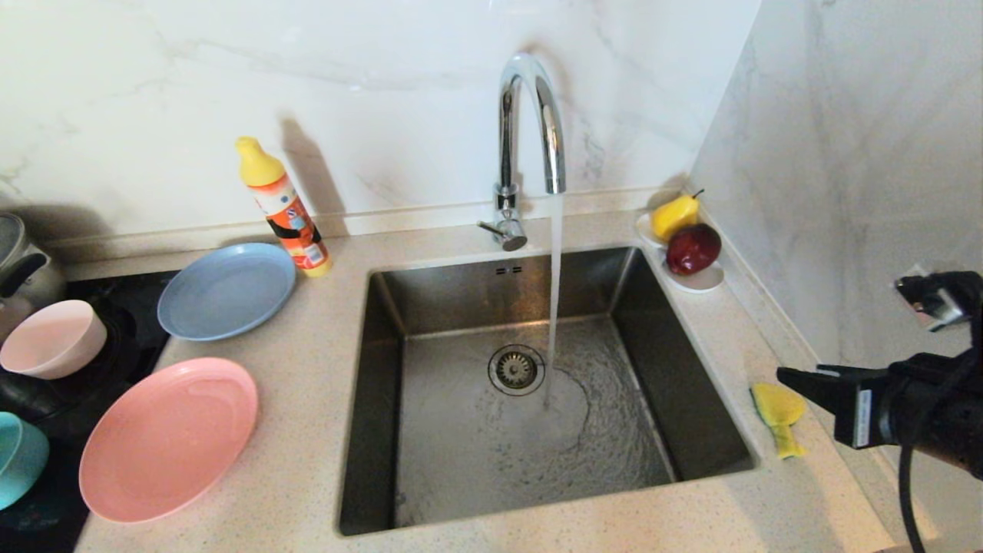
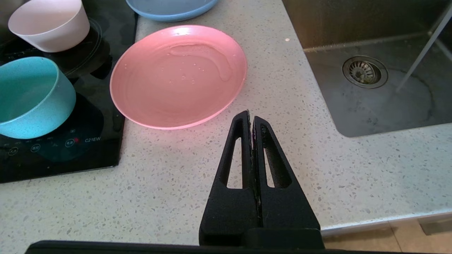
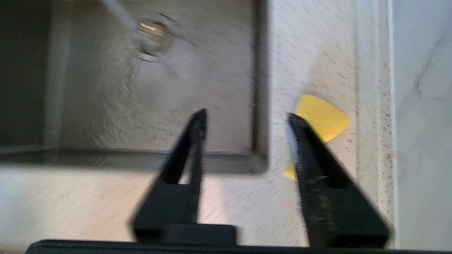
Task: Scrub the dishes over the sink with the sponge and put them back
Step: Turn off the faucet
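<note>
Steel fills the middle of the head view: the sink [image 1: 537, 384] is sunk into a speckled counter [image 1: 292, 430], and water runs from the faucet [image 1: 530, 130] at its twelve o'clock down beside the drain [image 1: 516, 369]. The sponge [image 1: 778, 415], yellow and bent, lies on the counter at the sink's three o'clock, just beside the rim. The right gripper [image 3: 247, 118] hangs above that edge, its fingers apart and holding nothing; in its wrist view one finger overlaps the sponge, but whether it touches I cannot tell.

At the sink's nine o'clock lie the pink plate [image 1: 169, 438] and, toward ten o'clock, the blue plate [image 1: 226, 290], with a soap bottle [image 1: 286, 209] just behind it. Farther out at nine o'clock, on a black cooktop [image 2: 60, 151], stand the pale bowl [image 1: 52, 338] and the teal bowl [image 1: 19, 457]. The left gripper [image 2: 251, 118] hangs over the counter near the pink plate, fingers pressed together, empty.

A pear [image 1: 674, 215] and an apple [image 1: 693, 248] sit in a white dish [image 1: 703, 280] at two o'clock.
</note>
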Available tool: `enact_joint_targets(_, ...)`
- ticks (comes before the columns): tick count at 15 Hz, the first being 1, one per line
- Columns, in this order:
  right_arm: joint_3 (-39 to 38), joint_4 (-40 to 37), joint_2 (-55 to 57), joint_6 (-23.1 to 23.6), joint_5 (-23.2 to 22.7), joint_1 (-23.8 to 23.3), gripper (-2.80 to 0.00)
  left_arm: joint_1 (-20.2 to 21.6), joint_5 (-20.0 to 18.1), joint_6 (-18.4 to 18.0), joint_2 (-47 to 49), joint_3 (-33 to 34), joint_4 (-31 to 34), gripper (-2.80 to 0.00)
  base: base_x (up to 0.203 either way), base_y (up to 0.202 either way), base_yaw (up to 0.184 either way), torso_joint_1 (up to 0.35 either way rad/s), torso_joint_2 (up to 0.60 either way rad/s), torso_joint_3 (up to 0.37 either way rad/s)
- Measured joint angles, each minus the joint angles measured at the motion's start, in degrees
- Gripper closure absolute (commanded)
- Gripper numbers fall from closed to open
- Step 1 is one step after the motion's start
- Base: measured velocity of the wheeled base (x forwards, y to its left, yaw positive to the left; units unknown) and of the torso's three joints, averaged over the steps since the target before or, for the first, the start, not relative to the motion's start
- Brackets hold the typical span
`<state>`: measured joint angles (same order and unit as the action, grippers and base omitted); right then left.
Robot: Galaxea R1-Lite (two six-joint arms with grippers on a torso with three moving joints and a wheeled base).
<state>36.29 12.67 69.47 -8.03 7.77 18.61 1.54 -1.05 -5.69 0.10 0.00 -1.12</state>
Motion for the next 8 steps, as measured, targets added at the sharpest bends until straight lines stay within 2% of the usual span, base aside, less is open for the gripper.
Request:
enact_joint_targets(2,-3.9,0.1,-7.9,0.9,-4.1,-0.1,0.00,0.0,0.0,0.0,0.0,0.0,0.0,0.00,0.000,0.000,0.000,0.000,0.00,0.000)
enact_joint_targets(4,-8.9,0.0,-16.8,2.4,-8.4,-2.5,0.00,0.0,0.0,0.0,0.0,0.0,0.0,0.00,0.000,0.000,0.000,0.000,0.00,0.000)
enact_joint_targets(8,-20.7,-0.3,-35.3,4.7,-14.4,-12.2,0.00,0.0,0.0,0.0,0.0,0.0,0.0,0.00,0.000,0.000,0.000,0.000,0.00,0.000)
